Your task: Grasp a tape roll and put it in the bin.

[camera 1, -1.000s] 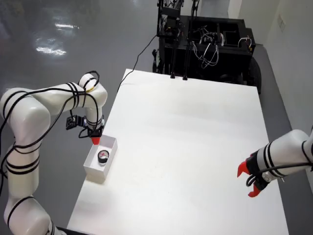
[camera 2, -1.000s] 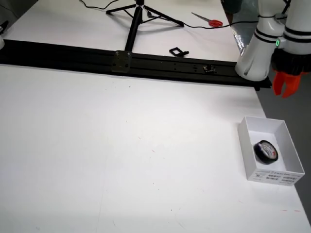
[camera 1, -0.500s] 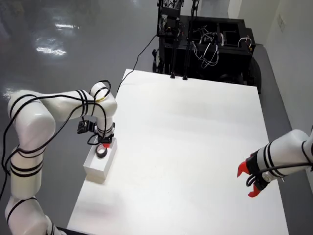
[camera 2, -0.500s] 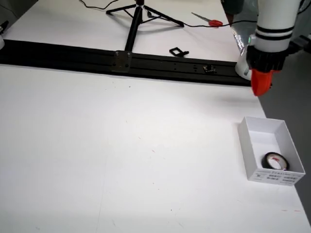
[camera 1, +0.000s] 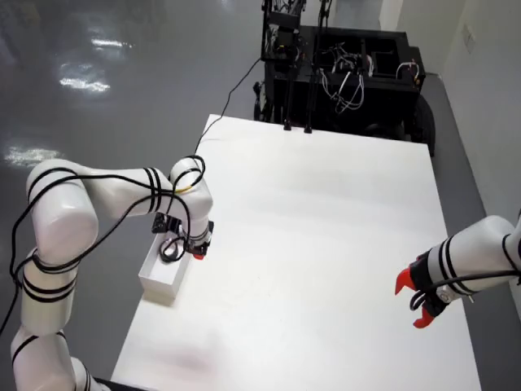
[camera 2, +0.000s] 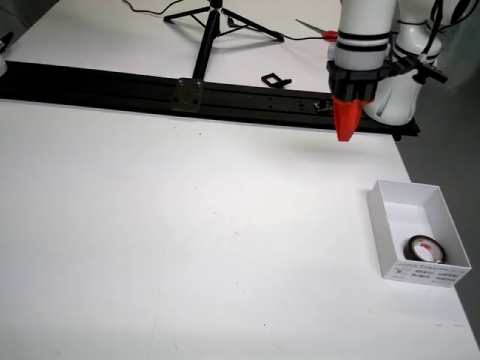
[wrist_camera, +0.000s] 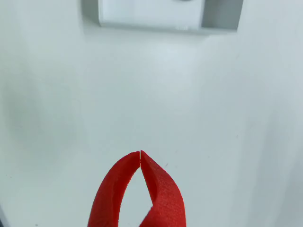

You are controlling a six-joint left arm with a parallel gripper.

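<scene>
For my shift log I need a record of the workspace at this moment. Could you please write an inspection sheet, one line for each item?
Surface: white table, bare apart from the bin near one edge.
Job's things: tape roll lies inside the white bin, in the corner by the labelled wall.
Clutter: scissors, a small black clip and a tripod base beyond the black rail in the low table view.
Grippers: working claw shut, empty, above the table beside the bin; second arm's claw open at the far table edge.
Cables: black cables run along the working arm.
Surroundings: black equipment cart, glossy grey floor.
</scene>
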